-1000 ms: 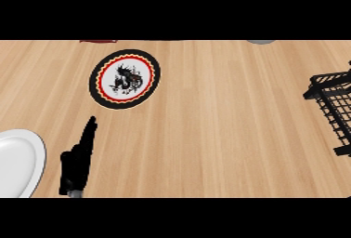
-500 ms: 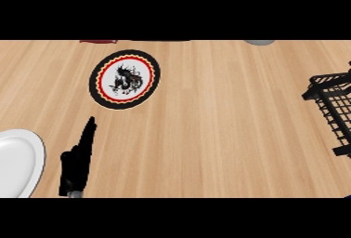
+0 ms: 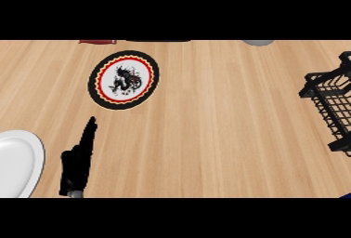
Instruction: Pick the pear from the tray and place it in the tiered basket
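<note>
Only a dragon emblem on tray (image 3: 123,80), left hand (image 3: 77,160) straight, basket (image 3: 330,102) rightward

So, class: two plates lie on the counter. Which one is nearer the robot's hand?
The plain white plate at the lower left edge, right beside the left hand. The other plate, black-rimmed with a red ring and dark drawing, lies farther up the counter.

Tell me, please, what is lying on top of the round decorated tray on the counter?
Nothing lies on the tray: its black dragon-like picture inside the red ring shows in full, and no pear is in view. The left hand stands apart, nearer the white plate.
</note>
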Available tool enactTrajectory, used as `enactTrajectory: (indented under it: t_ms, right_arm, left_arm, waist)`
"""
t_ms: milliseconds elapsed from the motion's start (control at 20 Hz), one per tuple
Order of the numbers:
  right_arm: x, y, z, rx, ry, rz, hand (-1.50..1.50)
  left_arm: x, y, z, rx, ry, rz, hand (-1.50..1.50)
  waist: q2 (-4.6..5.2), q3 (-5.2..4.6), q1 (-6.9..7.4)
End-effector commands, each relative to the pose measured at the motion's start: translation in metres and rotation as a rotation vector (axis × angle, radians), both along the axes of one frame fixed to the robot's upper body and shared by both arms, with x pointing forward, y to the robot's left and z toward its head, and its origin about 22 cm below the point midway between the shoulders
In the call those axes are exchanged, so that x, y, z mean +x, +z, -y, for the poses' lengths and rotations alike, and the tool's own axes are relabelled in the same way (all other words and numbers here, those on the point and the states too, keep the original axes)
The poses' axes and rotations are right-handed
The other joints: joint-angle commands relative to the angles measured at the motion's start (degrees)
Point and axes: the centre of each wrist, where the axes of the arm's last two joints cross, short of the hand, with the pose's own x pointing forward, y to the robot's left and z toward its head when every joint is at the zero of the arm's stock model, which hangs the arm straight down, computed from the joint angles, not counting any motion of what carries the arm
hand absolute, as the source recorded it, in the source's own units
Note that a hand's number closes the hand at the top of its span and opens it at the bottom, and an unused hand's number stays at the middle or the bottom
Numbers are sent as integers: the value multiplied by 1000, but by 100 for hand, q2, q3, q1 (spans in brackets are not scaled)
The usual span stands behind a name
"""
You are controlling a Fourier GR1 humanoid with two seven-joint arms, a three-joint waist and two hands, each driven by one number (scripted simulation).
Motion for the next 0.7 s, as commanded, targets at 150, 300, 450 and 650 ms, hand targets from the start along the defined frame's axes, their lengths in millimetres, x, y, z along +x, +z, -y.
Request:
enactTrajectory:
  t_ms: [150,300,450,650]
  right_arm:
    - [-17,11,19,-47,-83,259,-150]
    - [-41,23,7,-145,-230,295,-150]
    - [-62,35,20,-191,-384,310,-150]
    - [-128,33,3,-173,-473,322,-150]
  left_arm:
    - [8,-3,-11,-15,-2,-68,0]
    - [-15,-11,-17,-13,17,-49,0]
    - [-8,-13,-6,-2,19,-57,0]
    - [-13,-14,-7,-26,47,-56,0]
  waist:
    - [100,35,-48]
    - [77,27,-51]
    - [79,25,-102]
    - [27,20,-279]
